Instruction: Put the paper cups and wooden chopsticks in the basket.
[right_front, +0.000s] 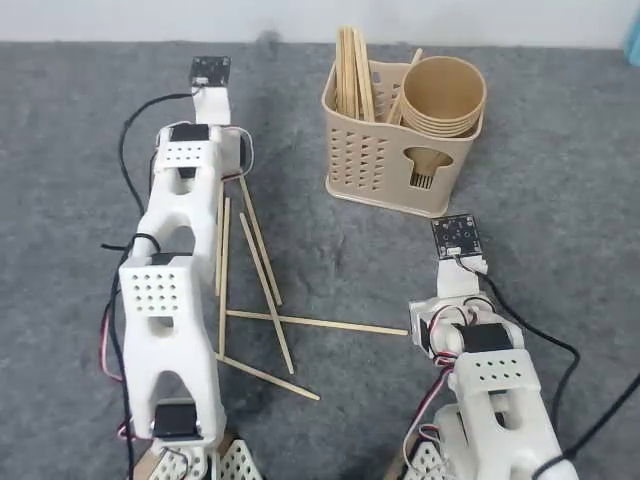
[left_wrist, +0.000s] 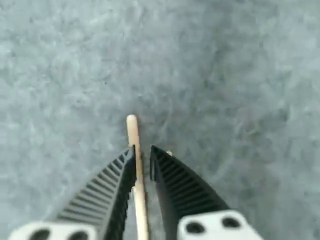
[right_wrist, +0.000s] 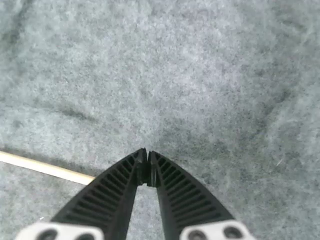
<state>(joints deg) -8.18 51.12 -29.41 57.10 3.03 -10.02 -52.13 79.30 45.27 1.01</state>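
Note:
A beige slotted basket (right_front: 368, 160) at the back holds a stack of paper cups (right_front: 443, 95) and several upright chopsticks (right_front: 352, 70). Several wooden chopsticks (right_front: 266, 292) lie scattered on the grey carpet beside the left arm (right_front: 170, 290). My left gripper (left_wrist: 142, 150) is low over the carpet and nearly shut around one chopstick (left_wrist: 133, 131), which runs between its fingers. A second stick's tip (left_wrist: 169, 153) peeks out beside one finger. My right gripper (right_wrist: 148, 152) is shut on nothing just above the carpet, near the end of a long chopstick (right_wrist: 45, 167).
The long chopstick (right_front: 315, 323) lies crosswise between the two arms, pointing at the right arm (right_front: 470, 340). Open carpet separates the right arm from the basket. Black cables trail beside both arms.

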